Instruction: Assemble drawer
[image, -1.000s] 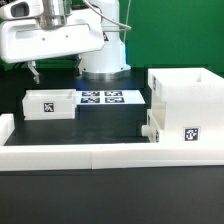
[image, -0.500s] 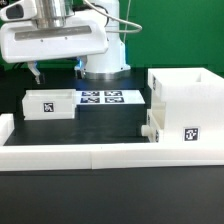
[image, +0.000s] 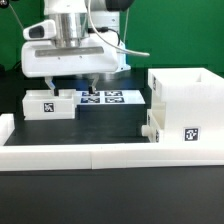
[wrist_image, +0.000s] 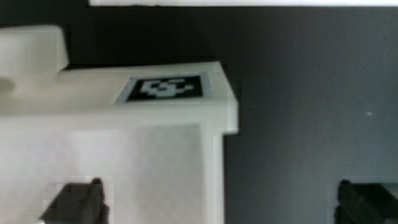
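The tall white drawer housing (image: 186, 105) stands at the exterior view's right, with a knobbed part (image: 151, 128) at its left side. A loose white tray (image: 48, 105) with a square tag lies at the left. My gripper (image: 73, 88) hangs open and empty just above the tray's right end. In the wrist view the tray (wrist_image: 107, 130) and its tag (wrist_image: 169, 88) fill one side. My gripper (wrist_image: 221, 202) is spread wide there. One fingertip (wrist_image: 75, 200) is over the tray and the other (wrist_image: 366, 200) is over the dark table.
The marker board (image: 103, 98) lies flat between the tray and the housing. A long low white wall strip (image: 100, 155) runs along the front, and another strip (image: 5, 128) stands at the left edge. The robot base (image: 105, 30) is behind.
My gripper has moved toward the exterior view's right and down, from high at the left to just above the loose tray's right end. The drawer parts have not moved.
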